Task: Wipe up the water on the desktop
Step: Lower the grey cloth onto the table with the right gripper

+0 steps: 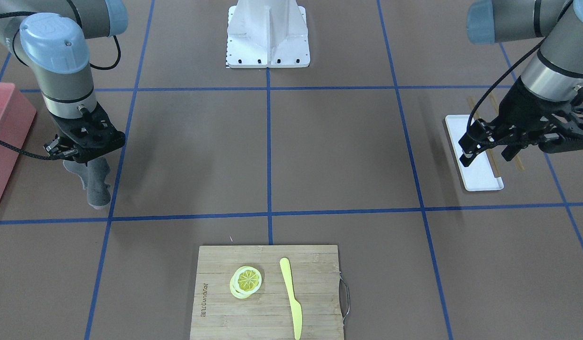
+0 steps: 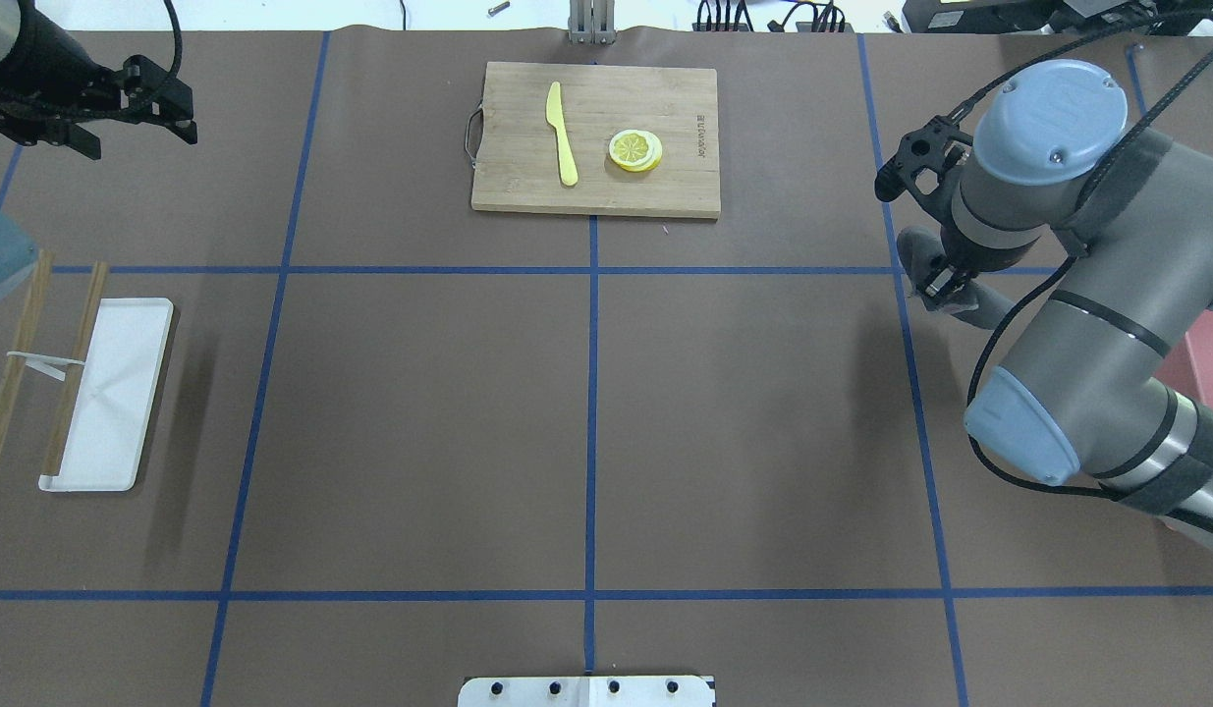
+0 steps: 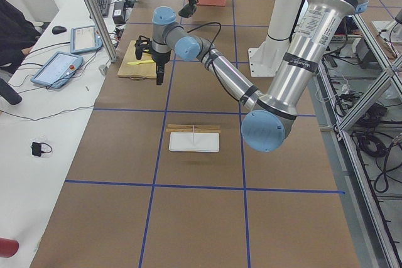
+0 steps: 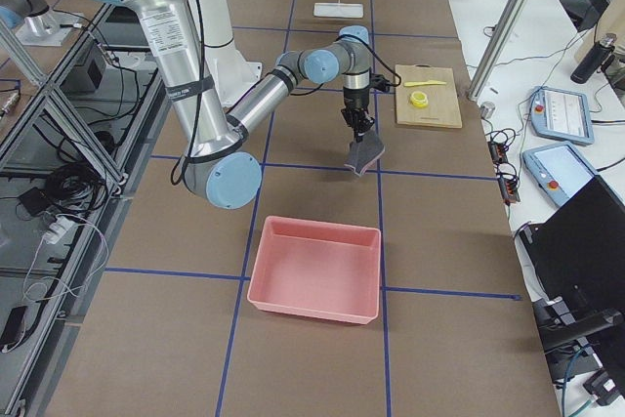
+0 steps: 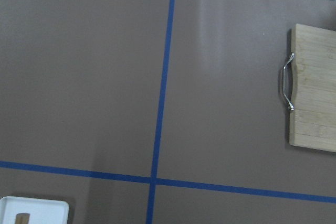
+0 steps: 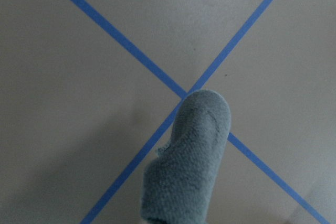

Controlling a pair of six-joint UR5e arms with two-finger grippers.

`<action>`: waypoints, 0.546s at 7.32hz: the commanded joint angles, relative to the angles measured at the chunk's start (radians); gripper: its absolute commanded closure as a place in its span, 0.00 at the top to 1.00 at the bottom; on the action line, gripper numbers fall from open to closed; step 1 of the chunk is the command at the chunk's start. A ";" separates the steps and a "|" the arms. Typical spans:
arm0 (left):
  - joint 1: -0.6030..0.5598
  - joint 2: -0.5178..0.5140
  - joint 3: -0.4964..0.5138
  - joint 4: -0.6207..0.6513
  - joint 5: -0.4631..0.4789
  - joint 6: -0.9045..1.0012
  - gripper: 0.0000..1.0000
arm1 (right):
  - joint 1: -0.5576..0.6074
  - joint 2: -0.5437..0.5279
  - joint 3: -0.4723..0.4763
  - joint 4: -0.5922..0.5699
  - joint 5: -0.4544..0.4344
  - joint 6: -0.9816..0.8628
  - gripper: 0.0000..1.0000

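The desktop (image 2: 744, 412) is the big brown top with blue tape lines. It lies flat under both arms. We can see no wet spot on it. To wipe well, we think the grey cloth (image 1: 97, 184) should go down flat, press softly, and slide over the wet place in slow rows. The cloth hangs over a spot where two tape lines cross, near the pink bin (image 1: 8, 137). The right claw (image 1: 86, 160) points straight down and is pinched tight on the top of the cloth. The left claw (image 1: 487, 153) hangs high over the other end of the desktop, spread open, holding nothing.
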 commanded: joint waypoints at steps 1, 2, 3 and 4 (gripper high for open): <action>-0.008 0.016 0.006 -0.002 0.013 0.002 0.98 | -0.082 -0.002 -0.004 -0.056 -0.013 -0.031 0.00; -0.011 0.018 0.004 0.001 0.046 0.002 0.98 | -0.122 0.000 -0.021 -0.056 -0.007 -0.021 0.00; -0.013 0.027 0.006 0.001 0.048 0.002 0.98 | -0.155 0.000 -0.033 -0.053 -0.004 -0.010 0.00; -0.013 0.027 0.004 0.001 0.047 0.002 0.98 | -0.197 0.007 -0.047 -0.044 -0.001 0.054 0.00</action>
